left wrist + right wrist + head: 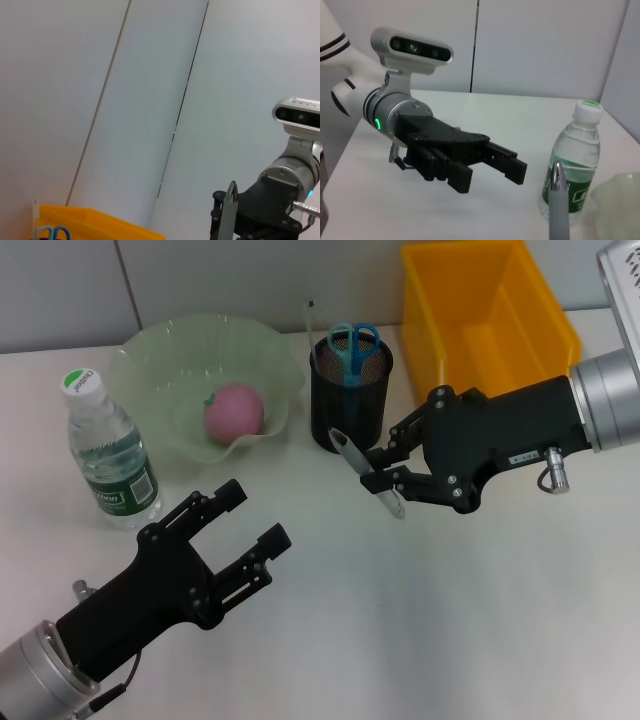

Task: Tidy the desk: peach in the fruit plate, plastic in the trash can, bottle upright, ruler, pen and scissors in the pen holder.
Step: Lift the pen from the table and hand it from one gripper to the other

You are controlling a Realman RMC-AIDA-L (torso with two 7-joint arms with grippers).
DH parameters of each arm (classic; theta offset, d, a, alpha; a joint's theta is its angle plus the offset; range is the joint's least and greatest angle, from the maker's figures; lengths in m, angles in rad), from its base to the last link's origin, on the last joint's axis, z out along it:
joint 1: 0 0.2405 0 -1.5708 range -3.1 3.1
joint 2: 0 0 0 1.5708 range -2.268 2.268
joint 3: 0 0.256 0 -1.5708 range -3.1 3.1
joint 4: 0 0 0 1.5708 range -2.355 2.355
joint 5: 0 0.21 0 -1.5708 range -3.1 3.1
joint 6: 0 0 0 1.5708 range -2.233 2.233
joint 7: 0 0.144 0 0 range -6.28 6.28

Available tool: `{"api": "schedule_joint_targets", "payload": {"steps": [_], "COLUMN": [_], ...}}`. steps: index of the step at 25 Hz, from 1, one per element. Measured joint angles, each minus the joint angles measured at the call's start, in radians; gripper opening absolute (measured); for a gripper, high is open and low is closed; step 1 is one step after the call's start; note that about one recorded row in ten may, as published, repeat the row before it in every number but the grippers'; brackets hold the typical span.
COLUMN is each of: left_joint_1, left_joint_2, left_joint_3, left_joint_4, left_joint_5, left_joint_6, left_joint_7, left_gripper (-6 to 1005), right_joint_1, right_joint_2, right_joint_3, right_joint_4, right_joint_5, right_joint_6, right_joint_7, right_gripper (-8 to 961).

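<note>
On the far left of the desk (400, 640), the bottle (108, 450) is standing upright with its white cap on. Nearer and just right of it, the left gripper (255, 515) is hovering over the tabletop with its fingers spread and nothing between them. Beyond it, the peach (234, 410) is sitting inside the fruit plate (160, 355), towards the right side of the bowl. Right of the plate, the pen holder (350, 400) is standing with the scissors (352, 348) poking handles-up out of its mouth; a slim clear strip, probably the ruler (311, 325), is rising from its left rim, though it is too thin to tell for sure. Just near of the holder, the right gripper (378, 472) is pinching the pen (365, 470) by its middle, holding it tilted above the desk. At the far right, the trash can (480, 310) is sitting behind the right arm.
</note>
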Motion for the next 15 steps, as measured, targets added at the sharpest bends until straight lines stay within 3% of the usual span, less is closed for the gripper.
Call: {"api": "schedule_joint_targets", "payload": {"steps": [15], "left_joint_1": [-0.004], "left_joint_2": [-0.001], "left_joint_3": [0.0], "left_joint_4": [0.003], "left_joint_5": [0.0], "left_joint_6": [0.0], "left_joint_7": [0.0], "left_gripper": [750], "right_joint_1": [-0.001], "right_joint_2": [0.0], "right_joint_3": [0.002], "right_joint_4": [0.021], "right_joint_5": [0.044], "right_joint_6": [0.002], "right_joint_7": [-0.013], "right_gripper": [120]}}
